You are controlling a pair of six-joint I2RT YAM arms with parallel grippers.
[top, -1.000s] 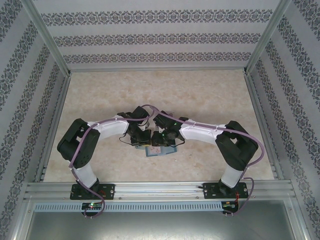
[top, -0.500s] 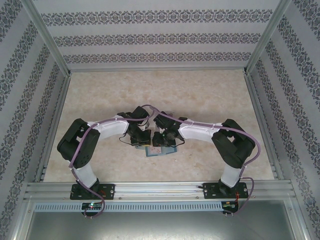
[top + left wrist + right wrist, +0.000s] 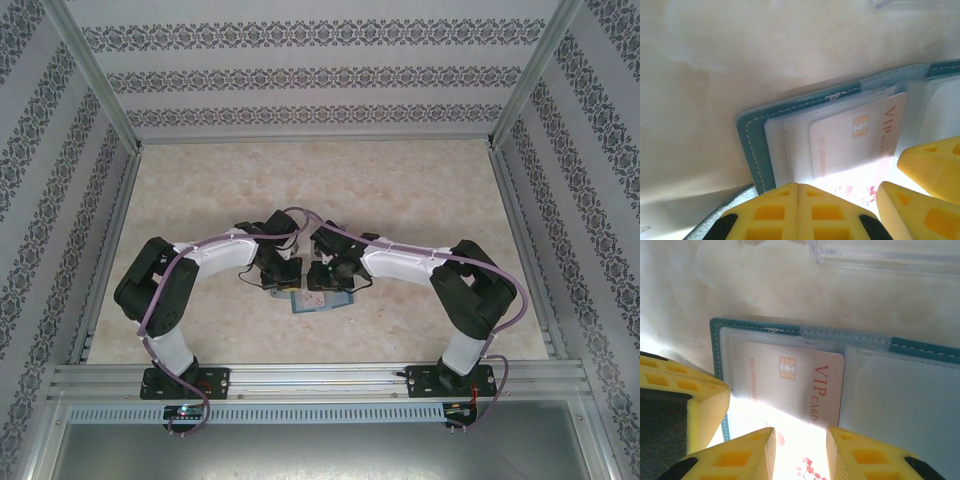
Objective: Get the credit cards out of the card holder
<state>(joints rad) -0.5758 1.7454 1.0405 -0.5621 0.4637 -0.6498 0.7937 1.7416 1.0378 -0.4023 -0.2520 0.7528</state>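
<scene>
Teal holder (image 3: 322, 304) hasn't shifted in the last 0.5 s. I only see the right arm (image 3: 470, 285) swing its elbow out slightly, with both grippers staying over the holder. Beige marbled bench (image 3: 400, 190), patterned walls (image 3: 320, 75), aluminium frame (image 3: 320, 378). The holder lies open near the bench's front middle, clear sleeves up, with 1 white VIP card (image 3: 795, 385) with a gold chip in an end sleeve. Left gripper (image 3: 798, 210) has its fingers together at the holder's edge. Right gripper (image 3: 801, 450) has its fingers apart over the card.
</scene>
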